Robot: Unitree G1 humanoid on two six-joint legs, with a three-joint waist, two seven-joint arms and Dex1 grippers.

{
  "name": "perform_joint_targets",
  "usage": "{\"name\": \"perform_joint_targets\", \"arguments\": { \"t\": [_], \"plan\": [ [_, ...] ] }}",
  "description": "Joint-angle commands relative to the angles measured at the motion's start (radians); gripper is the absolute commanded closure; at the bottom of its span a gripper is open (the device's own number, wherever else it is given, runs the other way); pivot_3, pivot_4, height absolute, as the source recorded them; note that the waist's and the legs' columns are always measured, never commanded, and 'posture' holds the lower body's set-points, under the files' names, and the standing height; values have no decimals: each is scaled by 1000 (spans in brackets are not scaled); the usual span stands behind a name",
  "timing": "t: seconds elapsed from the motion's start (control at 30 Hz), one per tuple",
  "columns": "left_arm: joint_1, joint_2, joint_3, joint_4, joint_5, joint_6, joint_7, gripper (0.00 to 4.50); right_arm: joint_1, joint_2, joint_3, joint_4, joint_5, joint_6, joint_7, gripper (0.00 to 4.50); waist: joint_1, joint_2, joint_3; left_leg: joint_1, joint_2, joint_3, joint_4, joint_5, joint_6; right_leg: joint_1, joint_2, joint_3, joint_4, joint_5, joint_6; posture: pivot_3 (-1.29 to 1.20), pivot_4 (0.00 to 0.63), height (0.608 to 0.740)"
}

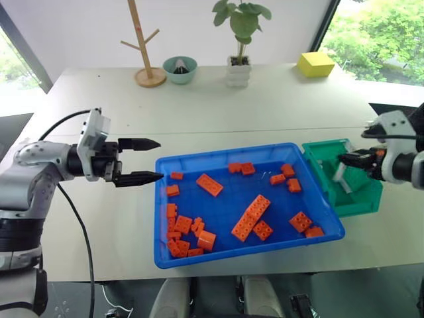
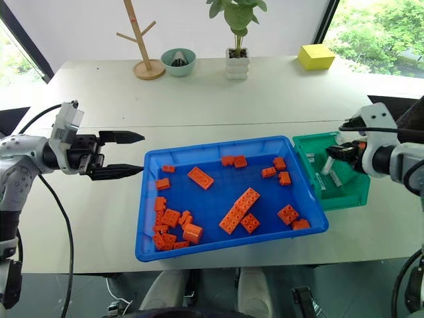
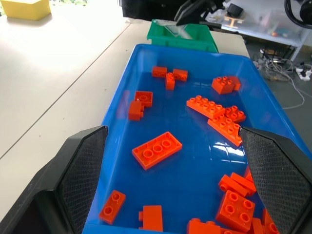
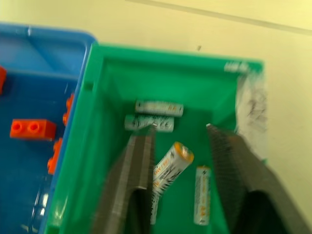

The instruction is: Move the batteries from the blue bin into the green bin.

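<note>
The right hand [image 4: 178,134] hangs with fingers spread over the green bin [image 4: 105,141], where its wrist view reveals five batteries [image 4: 170,163] that the head views barely resolve, while the left hand [image 1: 149,161] hovers spread beside the brick-strewn blue bin [image 1: 162,255].

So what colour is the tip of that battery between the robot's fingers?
Orange, on the tilted battery in the green bin; the right wrist view shows it best.

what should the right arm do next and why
Probably lift the right gripper clear of the green bin. Its fingers stand apart, and the battery between them looks released, tilted among four others lying in the bin. The blue bin seems to hold orange bricks and no batteries.
</note>
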Motion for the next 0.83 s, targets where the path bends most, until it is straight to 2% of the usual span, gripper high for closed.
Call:
{"name": "perform_joint_targets", "arguments": {
  "t": [0.03, 0.13, 0.2, 0.33, 0.47, 0.67, 0.83],
  "plan": [
    [-25, 4, 5, 8, 3, -14, -12, 0, -33, 11, -83, 1, 12, -48, 8, 1003, -4, 0, 0, 0, 0, 0, 0, 0, 0, 0, 0, 0, 0, 0, 0, 0, 150, 702],
    [-33, 4, 2, 18, 8, -16, -17, 0, -26, -16, -117, 9, 23, -84, 58, 1003, -6, 0, 0, 0, 0, 0, 0, 0, 0, 0, 0, 0, 0, 0, 0, 0, 150, 702],
    [-36, 6, 3, 25, 9, -14, -22, 0, 14, -66, -151, 11, 40, -129, 154, 1003, -4, 1, 0, 0, 0, 0, 0, 0, 0, 0, 0, 0, 0, 0, 0, 0, 150, 702],
    [-31, 24, 10, 39, 17, -15, -42, 0, 262, -167, -289, 23, 12, -377, 494, 1003, 12, 0, 0, 0, 0, 0, 0, 0, 0, 0, 1, -1, -1, 0, 1, 0, 150, 702],
    [-37, 37, 19, 60, 22, -14, -53, 0, 452, -177, -391, 88, -50, -641, 724, 1003, 15, 0, 0, 1, 0, 1, 1, 0, 0, 2, 1, -1, -1, 0, 1, 0, 150, 702],
    [-41, 46, 21, 74, 23, -10, -56, 0, 458, -183, -429, 231, -61, -792, 819, 1003, 8, 0, 0, 7, 1, 2, 1, 0, 0, 5, 0, 1, 0, -1, -1, 0, 150, 702],
    [-48, 51, 23, 84, 30, -16, -56, 0, 470, -165, -422, 233, -67, -823, 823, 1003, 10, 1, 1, 7, 1, 2, 0, 0, 0, 5, -1, 1, 0, -1, -1, 0, 150, 702]
  ]
}}
